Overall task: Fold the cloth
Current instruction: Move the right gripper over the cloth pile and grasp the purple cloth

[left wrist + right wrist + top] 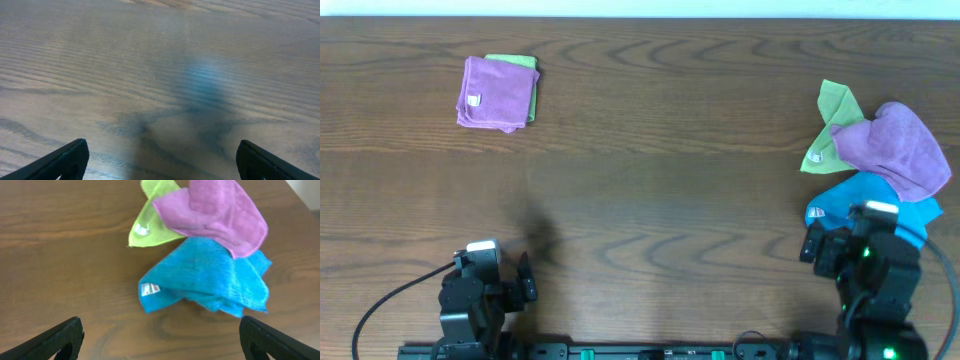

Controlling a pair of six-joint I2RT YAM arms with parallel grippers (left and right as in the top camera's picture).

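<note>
My left gripper hangs spread wide and empty over bare table at the near left. My right gripper is spread equally wide and empty at the near right, just short of the blue cloth. The cloth lies crumpled at the right edge, topmost of 3, overlapping the green cloth on its left and the blue cloth on its near side; a folded pink-purple cloth sits far left.
</note>
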